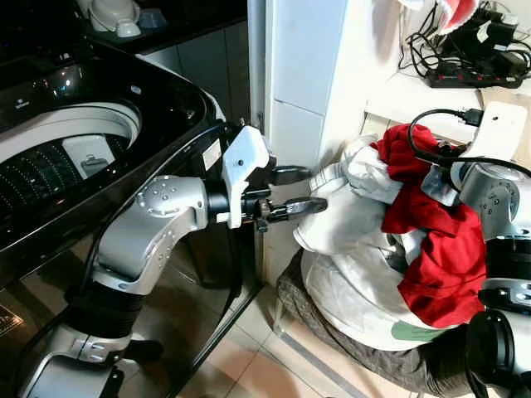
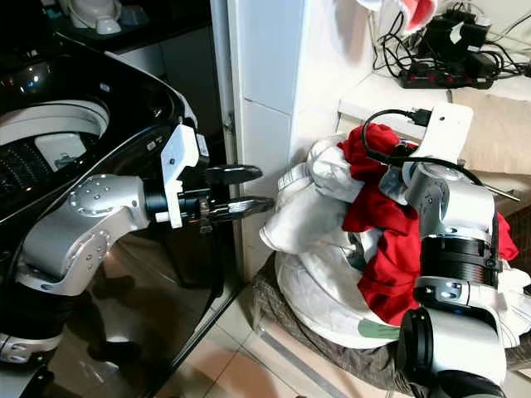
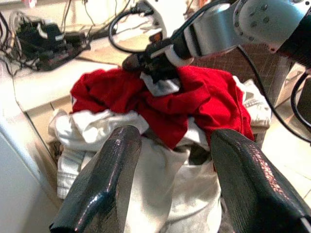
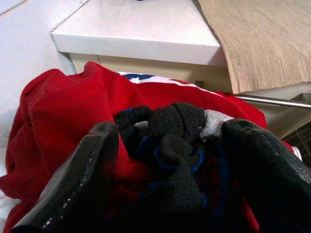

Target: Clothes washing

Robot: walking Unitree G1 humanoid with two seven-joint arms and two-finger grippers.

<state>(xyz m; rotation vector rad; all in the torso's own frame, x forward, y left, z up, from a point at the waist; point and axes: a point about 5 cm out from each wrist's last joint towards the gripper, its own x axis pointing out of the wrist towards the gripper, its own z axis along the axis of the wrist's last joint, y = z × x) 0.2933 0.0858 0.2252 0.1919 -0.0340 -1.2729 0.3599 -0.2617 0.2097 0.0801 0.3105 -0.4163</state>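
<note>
I'm in a tight laundry corner with pale floor tiles (image 1: pixel 249 356) and a white tiled pillar (image 1: pixel 303 75) standing between a glossy black top-loading washing machine (image 1: pixel 99 166) on my left and a heap of clothes on my right. The washer's lid is up, and I can see its ribbed dark drum (image 1: pixel 41 178) inside a white ring.

The heap sits in a soft grey-brown fabric basket (image 1: pixel 348 348): crumpled white cotton garments (image 1: pixel 348 249) below, a bright red cloth (image 1: pixel 431 249) draped over the top.

My left gripper (image 1: pixel 300 189) reaches sideways past the pillar, its fingers (image 3: pixel 102 184) spread wide and empty, tips just beside the white garments. My right gripper (image 4: pixel 165 160) is down on the pile's top, its fingers closed around a bunched dark knit garment with blue and grey patches (image 4: pixel 175 141), pressed against the red cloth.

Behind the heap, a white shelf (image 1: pixel 406 95) carries a black power strip with tangled cables (image 1: pixel 473 58). A black cable (image 1: pixel 431 120) loops over the right wrist.
</note>
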